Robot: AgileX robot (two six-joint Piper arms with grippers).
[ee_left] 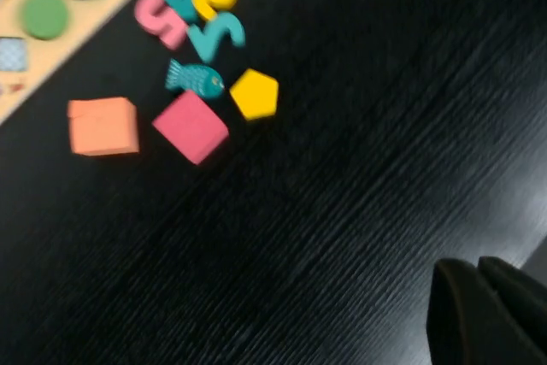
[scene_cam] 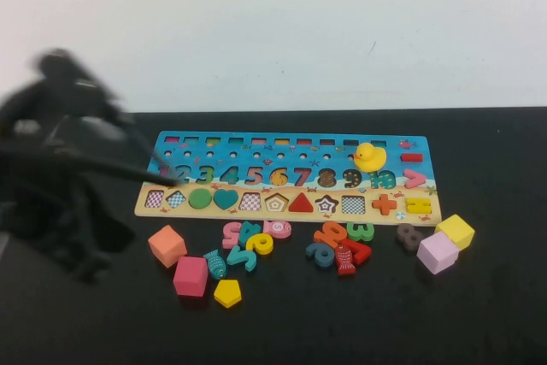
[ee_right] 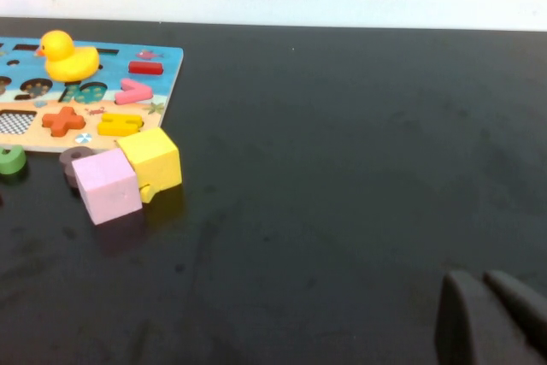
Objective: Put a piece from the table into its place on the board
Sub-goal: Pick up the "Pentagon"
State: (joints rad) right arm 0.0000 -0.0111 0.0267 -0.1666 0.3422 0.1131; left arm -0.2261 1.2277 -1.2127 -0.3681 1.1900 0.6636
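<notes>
The puzzle board lies across the middle of the black table, with several checkered empty slots in its shape row. Loose pieces lie in front of it: an orange cube, a pink cube, a yellow pentagon, a teal fish and a heap of numbers. My left arm is a dark blur at the table's left, reaching toward the board's left end. My left gripper is shut and empty over bare table. My right gripper is shut and empty, far right of the board.
A yellow rubber duck stands on the board's right part. A second heap of numbers, a brown 8, a yellow cube and a lilac cube lie at the front right. A white wall stands behind the table.
</notes>
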